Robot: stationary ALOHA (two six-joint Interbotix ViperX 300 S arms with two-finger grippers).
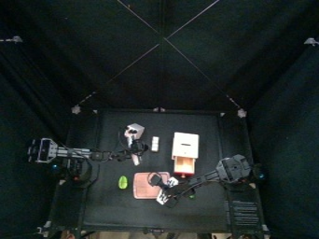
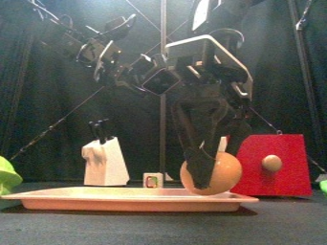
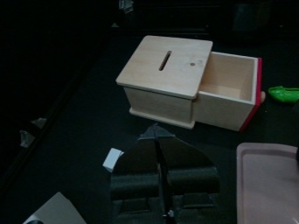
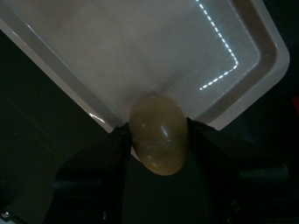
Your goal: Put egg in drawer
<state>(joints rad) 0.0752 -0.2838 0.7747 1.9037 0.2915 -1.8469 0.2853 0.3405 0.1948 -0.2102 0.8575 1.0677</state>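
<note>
- Egg [image 2: 211,174]: tan, held between the jaws of the right gripper [image 2: 205,163], just above the board [image 2: 128,199], near its right end in the front view.
- Right gripper [image 4: 160,149]: clamped on the egg [image 4: 159,140], over the board's [image 4: 152,61] edge.
- Drawer [image 3: 187,79]: cream-topped box with a slot in its lid, sliding part pulled out at one end; it stands on the table [image 1: 100,149], beside the board [image 1: 152,189].
- Left gripper [image 3: 163,171]: jaws together, holding nothing, facing the drawer [image 1: 187,154], apart from it.
- Green item [image 1: 122,182]: left of the board.
</note>
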